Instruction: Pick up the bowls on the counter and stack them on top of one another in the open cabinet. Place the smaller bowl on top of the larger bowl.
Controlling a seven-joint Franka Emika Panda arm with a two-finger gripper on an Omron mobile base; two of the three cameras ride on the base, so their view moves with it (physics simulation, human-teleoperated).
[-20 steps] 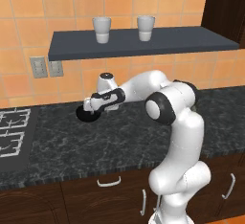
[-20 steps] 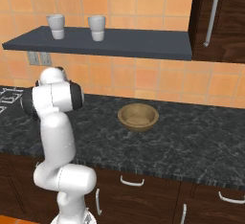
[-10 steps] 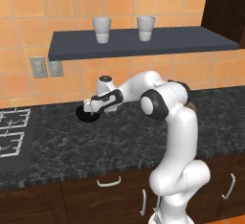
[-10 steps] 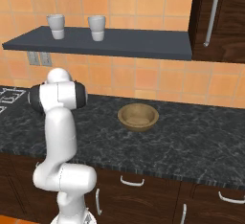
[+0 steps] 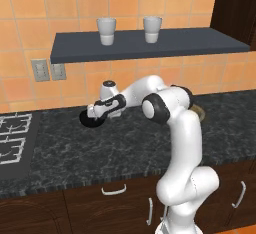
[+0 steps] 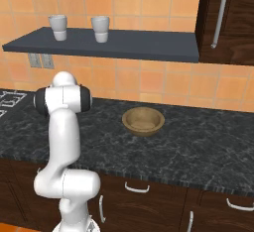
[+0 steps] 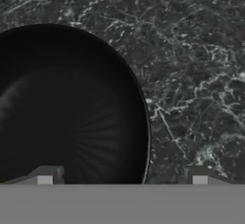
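Drawers: dark wood fronts with silver handles [image 5: 114, 190] run along the near edge, under the desk.
Arm: the white arm [image 5: 177, 143] rises from the base and reaches left and forward, low over the desk.
Desk: black stone with grey marbling [image 5: 115, 150]; a stovetop grate [image 5: 12, 138] sits at its left end.
Gripper: the gripper [image 5: 93, 117] points down at the black bowl, its jaws set wide; in the hand view one fingertip [image 7: 45, 175] stands over the inside of the bowl and the other over bare desk outside the rim, so the rim lies between them. Whether either fingertip touches the bowl cannot be told.
Smaller bowl: the glossy black bowl [image 5: 90, 123] rests on the desk left of centre, right under the gripper; the hand view looks into its dark inside [image 7: 67, 113].
Larger bowl: the tan wooden bowl [image 6: 143, 121] sits upright on the desk, well apart to the right of the black one and slightly farther from the wall.
Wall: orange tiles with two grey outlets [image 5: 48, 70].
Shelf: a flat dark grey shelf [image 5: 150, 45] carries two white-grey cups [image 5: 106, 31], set apart.
Cabinet: the dark brown cabinet [image 6: 228, 20] with a long silver handle hangs at the upper right, just beside the shelf's end.
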